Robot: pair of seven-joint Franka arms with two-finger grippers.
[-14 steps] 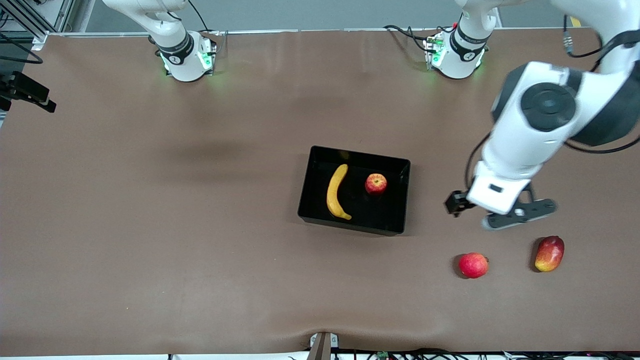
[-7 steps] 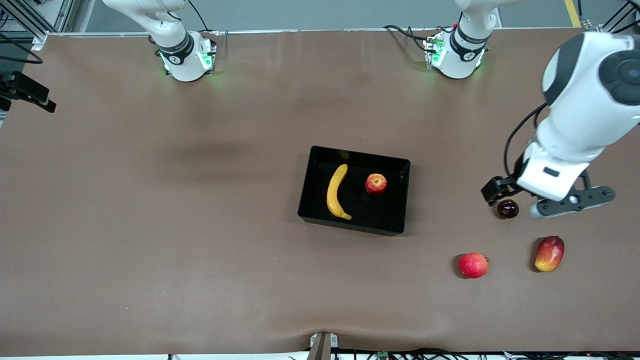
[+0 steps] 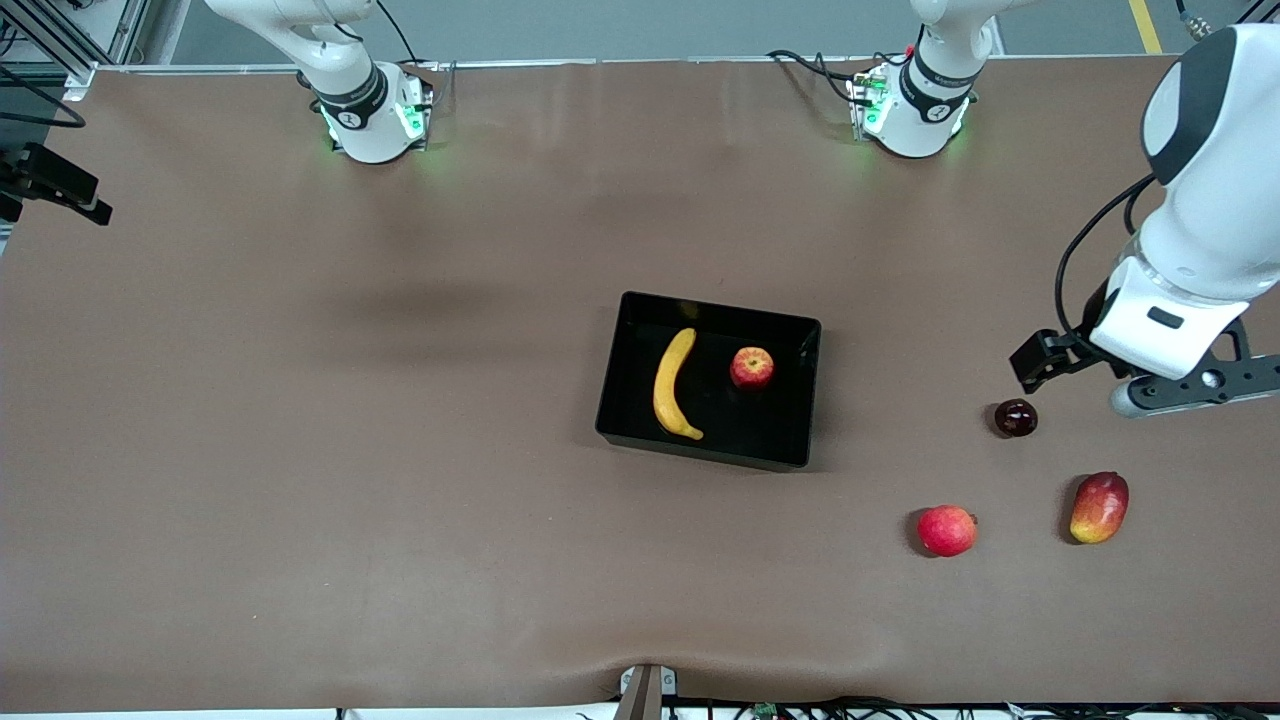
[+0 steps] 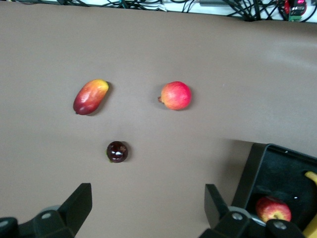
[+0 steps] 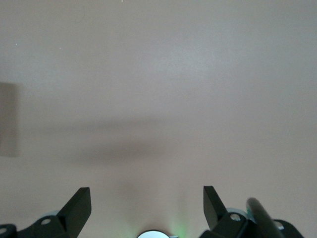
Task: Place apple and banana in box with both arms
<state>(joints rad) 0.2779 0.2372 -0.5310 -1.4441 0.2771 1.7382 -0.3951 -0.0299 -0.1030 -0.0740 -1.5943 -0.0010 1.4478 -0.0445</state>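
The black box [image 3: 712, 302] lies mid-table. The yellow banana [image 3: 672, 385] and the red, yellow-streaked apple [image 3: 751, 367] lie inside it, side by side and apart. My left gripper [image 4: 147, 206] is open and empty, up in the air over bare table near the left arm's end; its hand [image 3: 1160, 330] shows in the front view. The left wrist view shows a corner of the box [image 4: 255, 168] with the apple [image 4: 271, 208] in it. My right gripper [image 5: 147, 203] is open and empty over bare table and shows at the left edge of the front view.
A small dark round fruit [image 3: 1015, 417] lies beside the left hand. A deep-red round fruit [image 3: 945, 530] and a red-yellow mango [image 3: 1098, 507] lie nearer the front camera. All three are outside the box, toward the left arm's end.
The left arm has swung away from the box toward its own end of the table, uncovering the small dark fruit. Fruits and box have not moved.
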